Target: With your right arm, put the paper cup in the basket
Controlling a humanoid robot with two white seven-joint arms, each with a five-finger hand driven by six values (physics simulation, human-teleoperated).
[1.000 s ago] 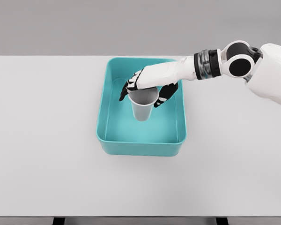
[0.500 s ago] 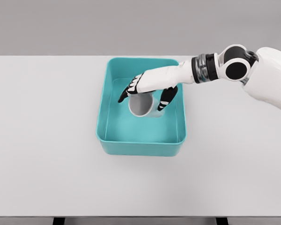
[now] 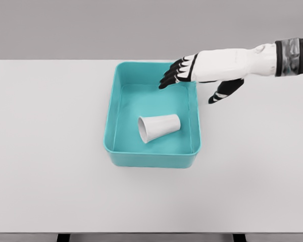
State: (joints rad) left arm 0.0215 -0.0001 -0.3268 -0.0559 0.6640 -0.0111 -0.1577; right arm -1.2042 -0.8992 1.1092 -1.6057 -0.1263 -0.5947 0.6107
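Over basket (image 3: 111,126) corner: right hand (image 3: 204,70) | fingers (image 3: 174,75) spread | paper cup (image 3: 159,127) toppled inside

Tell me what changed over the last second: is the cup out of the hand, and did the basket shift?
The right hand let go of the paper cup and drew back up and to the right, fingers spread, now over the basket's far right corner. The cup, held upright over the basket a second ago, dropped and now lies on its side on the basket floor, mouth to the left. The teal basket and the table stayed put.
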